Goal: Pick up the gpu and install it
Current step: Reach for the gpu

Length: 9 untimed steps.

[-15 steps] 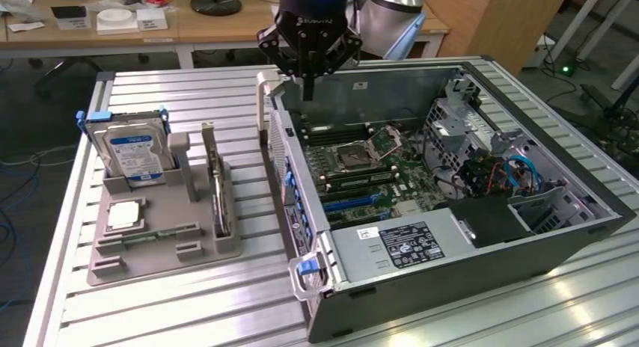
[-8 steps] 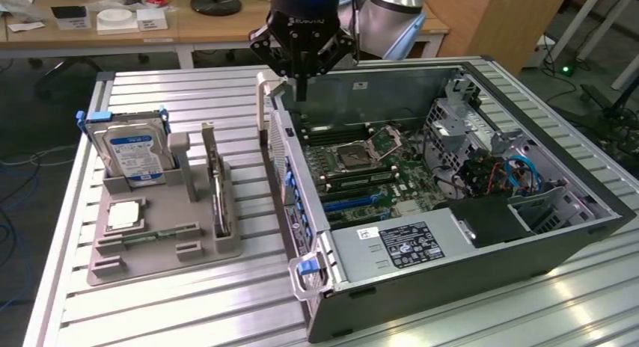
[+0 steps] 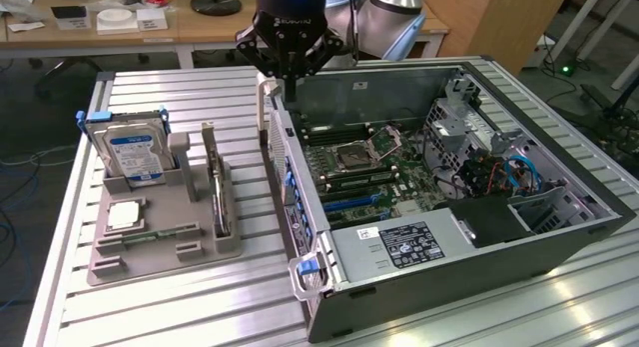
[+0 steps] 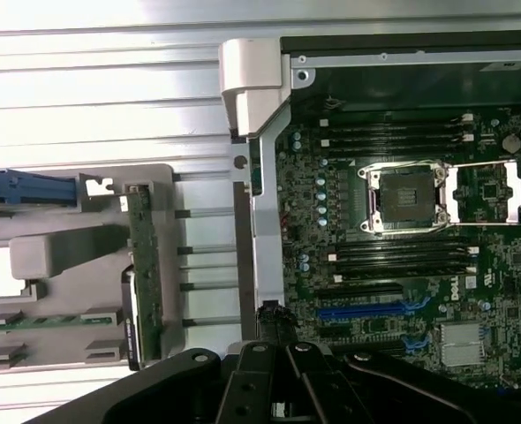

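The gpu [image 3: 215, 184] is a thin dark card with a silver bracket. It stands on edge in a slot of the grey holder [image 3: 164, 250] on the exterior view's left, and the wrist view sees the gpu [image 4: 144, 274] edge-on. My gripper [image 3: 290, 93] hangs above the left wall of the open computer case [image 3: 479, 257], near its far end, well apart from the card. Its fingers are shut with nothing between them. In the wrist view the gripper [image 4: 275, 329] sits over the case wall beside the motherboard [image 4: 402, 221].
The holder also carries a silver hard drive [image 3: 135, 149], a processor chip [image 3: 124, 213] and a green memory stick [image 3: 150, 235]. Blue expansion slots [image 4: 375, 309] lie on the motherboard near an empty processor socket [image 4: 408, 196]. Slatted metal table [image 3: 200, 309] surrounds everything.
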Motion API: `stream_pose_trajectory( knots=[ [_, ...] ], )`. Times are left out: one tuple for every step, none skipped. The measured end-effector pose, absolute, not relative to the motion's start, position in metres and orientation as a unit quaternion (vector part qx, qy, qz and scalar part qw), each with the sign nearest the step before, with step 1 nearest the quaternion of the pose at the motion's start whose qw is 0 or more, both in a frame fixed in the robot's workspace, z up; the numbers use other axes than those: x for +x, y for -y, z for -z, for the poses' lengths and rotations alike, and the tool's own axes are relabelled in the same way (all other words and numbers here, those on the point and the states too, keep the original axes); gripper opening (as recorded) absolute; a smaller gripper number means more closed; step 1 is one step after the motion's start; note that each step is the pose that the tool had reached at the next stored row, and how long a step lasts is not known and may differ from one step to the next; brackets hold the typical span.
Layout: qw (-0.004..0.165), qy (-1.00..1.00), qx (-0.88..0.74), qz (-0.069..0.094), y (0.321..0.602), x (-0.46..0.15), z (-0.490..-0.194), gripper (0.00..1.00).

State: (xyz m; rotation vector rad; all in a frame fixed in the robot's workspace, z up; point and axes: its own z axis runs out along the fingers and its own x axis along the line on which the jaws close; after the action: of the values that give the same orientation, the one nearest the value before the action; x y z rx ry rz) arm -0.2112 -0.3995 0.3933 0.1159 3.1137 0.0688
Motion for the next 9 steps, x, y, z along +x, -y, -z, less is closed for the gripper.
stream_pose_trajectory(
  knots=[
    [0.012,-0.999,0.037,-0.022,0.400,-0.214,-0.393,0.11],
    [0.012,-0.999,0.037,-0.022,0.400,-0.216,-0.393,0.11],
    [0.012,-0.999,0.037,-0.022,0.400,-0.219,-0.393,0.11],
    [0.012,-0.999,0.037,-0.022,0.400,-0.222,-0.393,0.11],
    [0.012,-0.999,0.037,-0.022,0.400,-0.225,-0.393,0.11],
    [0.013,-0.999,0.037,-0.022,0.400,-0.228,-0.393,0.11],
    [0.012,-0.999,0.037,-0.022,0.400,-0.231,-0.393,0.11],
    [0.012,-0.999,0.037,-0.022,0.400,-0.234,-0.393,0.11],
    [0.013,-0.999,0.037,-0.022,0.400,-0.237,-0.393,0.11]
  ],
)
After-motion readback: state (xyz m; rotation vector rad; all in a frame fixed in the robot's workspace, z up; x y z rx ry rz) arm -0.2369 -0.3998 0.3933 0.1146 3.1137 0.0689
